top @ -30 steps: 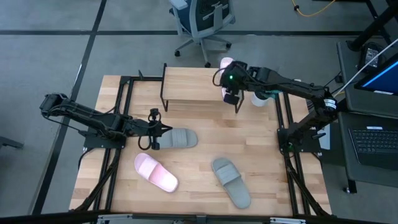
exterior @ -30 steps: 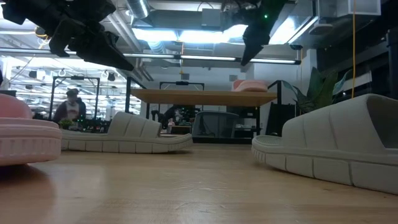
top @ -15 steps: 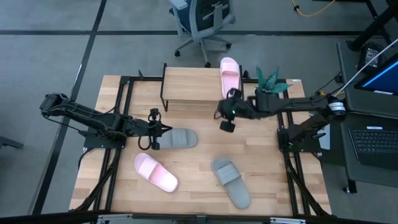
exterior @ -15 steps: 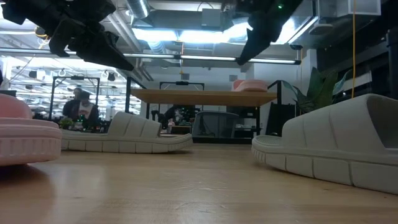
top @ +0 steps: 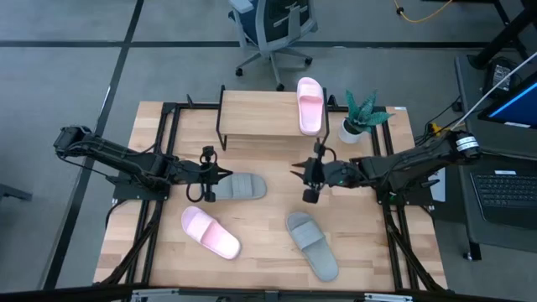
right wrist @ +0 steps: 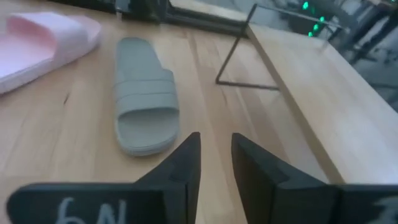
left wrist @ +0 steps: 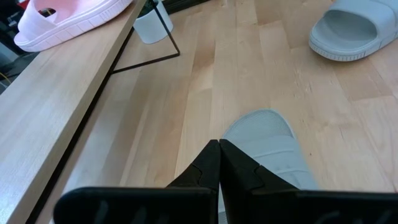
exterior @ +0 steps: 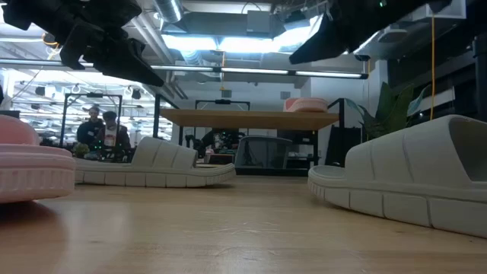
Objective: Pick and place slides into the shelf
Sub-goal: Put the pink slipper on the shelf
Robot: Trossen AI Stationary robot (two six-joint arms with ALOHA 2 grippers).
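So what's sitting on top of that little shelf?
One pink slide lies at the right end of the shelf; the rest of its top is bare. Underneath is hidden from above.

Wooden table [top: 268, 252] carries shelf [top: 252, 113] (pink slide [top: 310, 106] on top), three slides, potted plant [top: 359, 117].

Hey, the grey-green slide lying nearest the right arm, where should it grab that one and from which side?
Grip the grey-green slide across its wide strap, coming straight down from above. It lies flat, sole down, on the table with bare wood all around, so the raised strap is probably the easiest part to pinch. The right gripper hangs above the table between it and the shelf, jaws partly open and empty.
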